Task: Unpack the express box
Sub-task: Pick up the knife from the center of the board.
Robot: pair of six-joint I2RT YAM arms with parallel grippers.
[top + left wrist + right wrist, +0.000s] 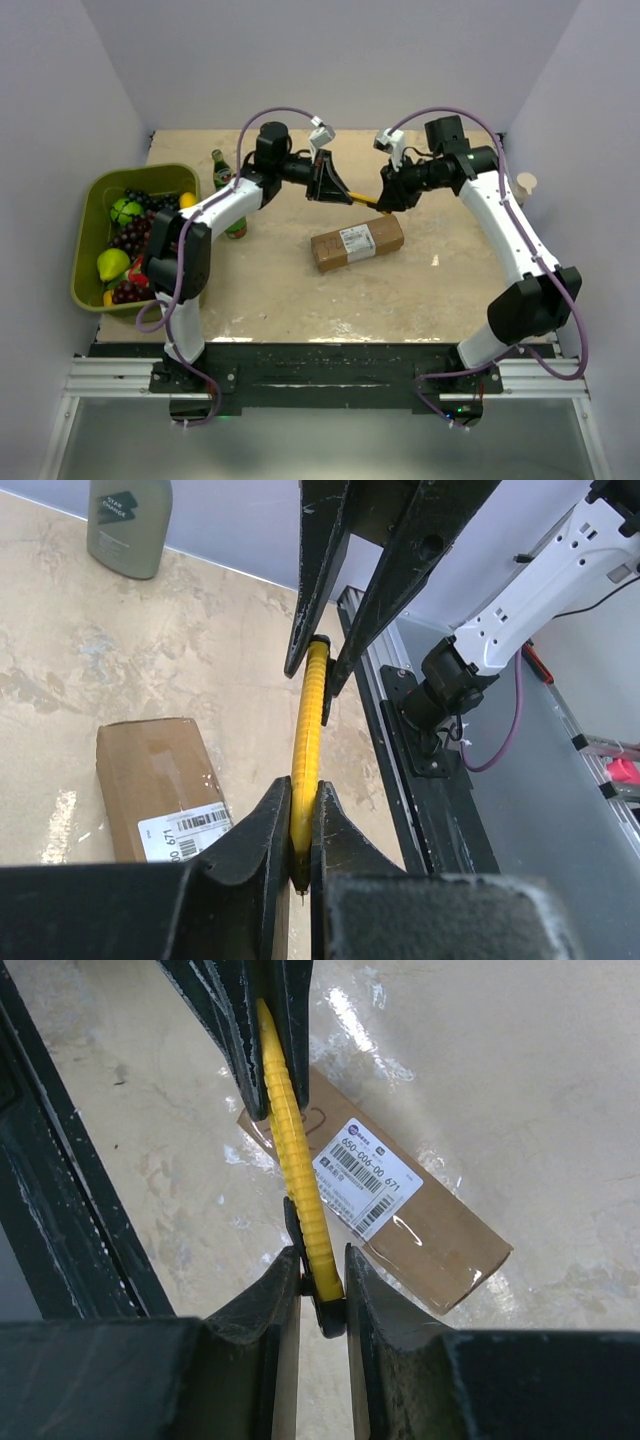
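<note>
You have both tools on the yellow utility knife [290,1130], which hangs in the air between them. Your left tool [303,820] is clamped on one end. Your right tool [322,1290] is closed around the black-tipped other end. The express box [357,243] lies flat on the bench [280,290] beneath the knife, white label [366,1175] facing up, clear of both tools.

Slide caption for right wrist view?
The right gripper and left gripper hold the yellow utility knife by opposite ends above express box.
</note>
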